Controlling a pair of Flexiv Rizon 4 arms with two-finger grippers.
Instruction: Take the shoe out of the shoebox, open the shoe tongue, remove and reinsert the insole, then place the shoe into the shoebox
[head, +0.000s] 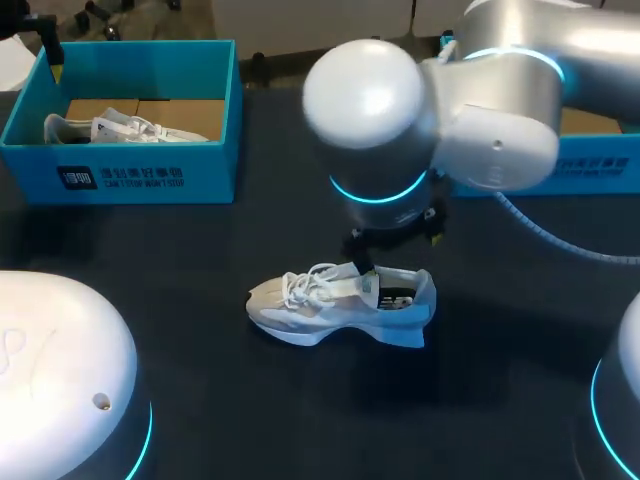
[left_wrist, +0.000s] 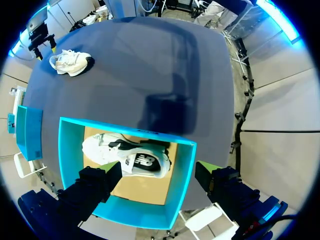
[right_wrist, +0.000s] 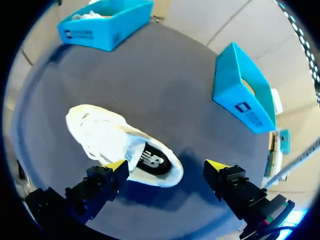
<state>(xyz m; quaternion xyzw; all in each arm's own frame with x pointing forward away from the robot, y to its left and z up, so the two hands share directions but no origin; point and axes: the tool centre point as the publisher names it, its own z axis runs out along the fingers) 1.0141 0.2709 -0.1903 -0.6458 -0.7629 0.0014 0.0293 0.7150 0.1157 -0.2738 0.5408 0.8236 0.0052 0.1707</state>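
A: Quick, where's the task standing?

B: Shoe (head: 340, 305) is lying out on the table (head: 200, 400), sole down, so step 1 is looking done imo. Right gripper (right_wrist: 166, 165) is hovering over the heel end w/ fingers spread wide, gripping nothing. One yellow tip is sitting just beside the shoe's side. Touching or not, can't tell.

A: Tongue? Insole?

B: Laces are lying across the top. Tongue pulled open or not, can't tell. A dark insole is showing in the opening, so I'm guessing tongue, insole out/in and re-boxing are all waiting to be done.

A: Room for moving?

B: Plenty. Shoe is sitting mid-table w/ bare surface all round, well apart from every edge. Farther back, shoebox (head: 150, 175) is standing at the far-left corner w/ a second shoe (left_wrist: 125, 156) lying inside. Left gripper (left_wrist: 155, 170) is hanging over that box, fingers wide apart, holding nothing. Other box (head: 600, 165) is sitting far right by the edge, partly hiding behind the right arm in the head view. Contents, can't tell. Either box is looking reachable w/o obstacles btwn.
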